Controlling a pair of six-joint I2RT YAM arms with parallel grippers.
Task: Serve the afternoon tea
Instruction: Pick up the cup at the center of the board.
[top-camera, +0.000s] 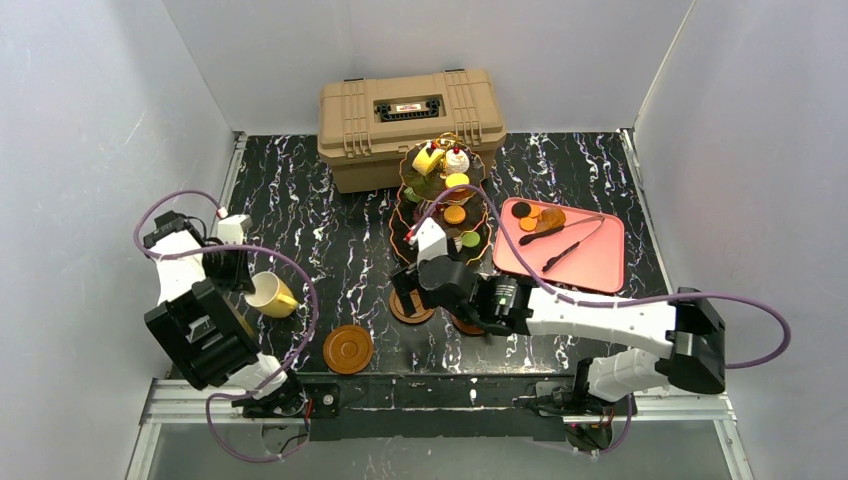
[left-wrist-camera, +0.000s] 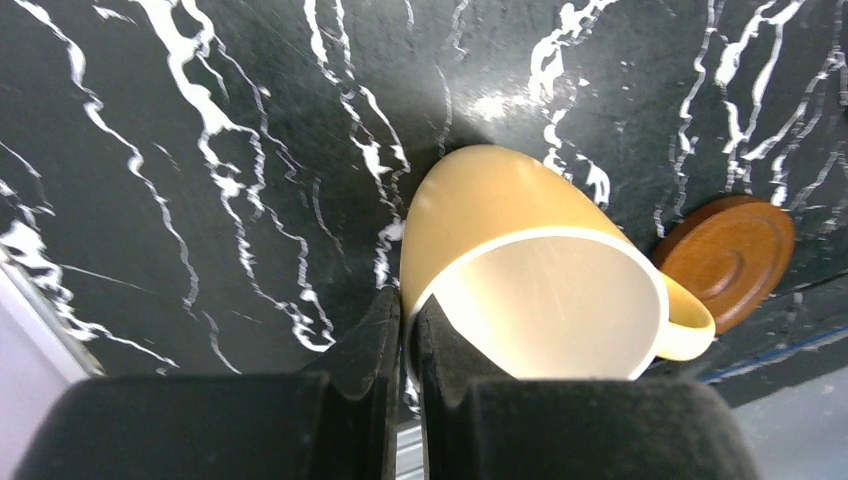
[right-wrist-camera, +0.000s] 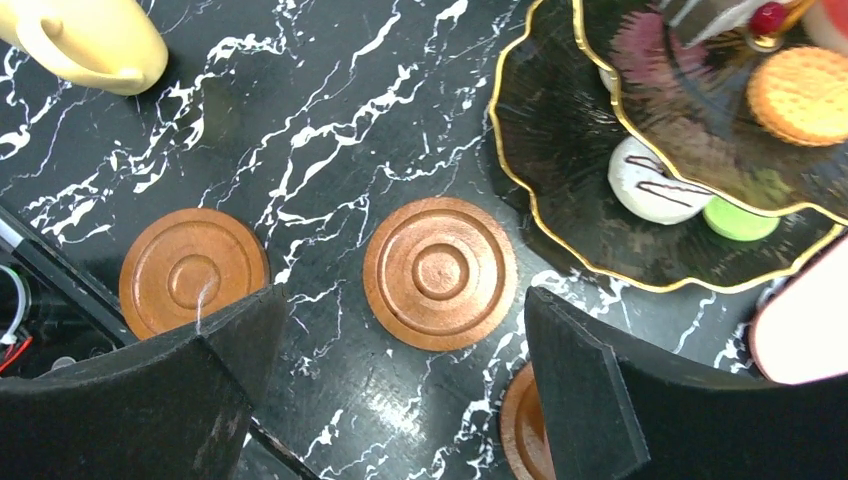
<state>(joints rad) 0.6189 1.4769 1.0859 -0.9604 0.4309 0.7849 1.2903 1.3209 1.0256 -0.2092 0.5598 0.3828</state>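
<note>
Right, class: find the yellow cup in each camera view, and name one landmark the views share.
Top external: yellow cup left of centre.
Left wrist: yellow cup fills the centre.
Right wrist: yellow cup in the top left corner.
Shared landmark: the brown saucer nearest the cup.

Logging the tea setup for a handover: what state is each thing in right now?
left tool, shut on the rim of the yellow cup
yellow cup, tilted, mouth sideways
right tool, open above a saucer
saucer, flat, no cup on it
stand, upright, loaded with pastries
toolbox, lid shut
</note>
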